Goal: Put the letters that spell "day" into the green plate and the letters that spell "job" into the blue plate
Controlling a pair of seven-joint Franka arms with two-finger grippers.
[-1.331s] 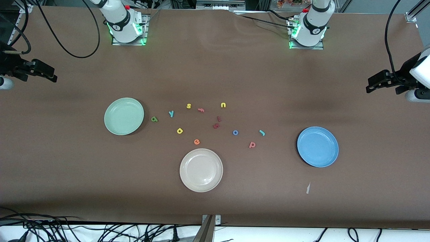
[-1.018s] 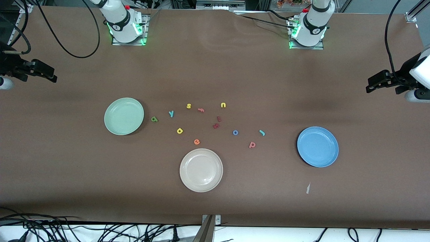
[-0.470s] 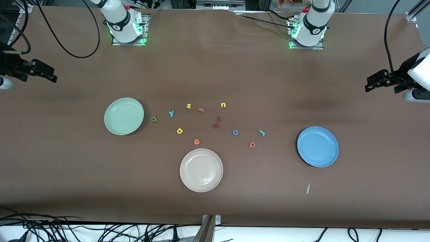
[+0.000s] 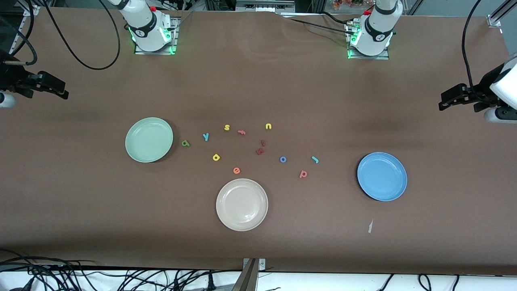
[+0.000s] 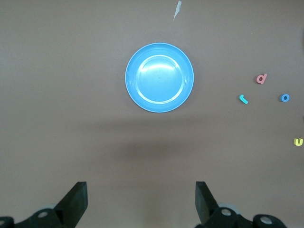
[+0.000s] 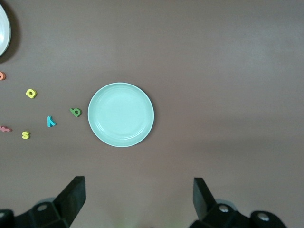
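Nothing on the table had shifted; only the left gripper had crept slightly inward. Nearest lay the pinkish "b", then "d", "o", "j", "a", "y", all outside the green plate and blue plate. Light, soft foam probably needs an edge pinch. Wrist views alone showed both grippers' fingers spread and empty; the right gripper waited.

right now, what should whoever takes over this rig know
Left gripper: open, empty, waiting high over the table's left-arm end.
Right gripper: open, empty, waiting over the right-arm end.
Pale mint-green plate and bright blue plate: both empty.
On the table between them: dark green foam "a", teal "y", yellow "d"; blue ring "o", teal hooked "j", pinkish-red "b".
Done: nothing. Left: all six letters.
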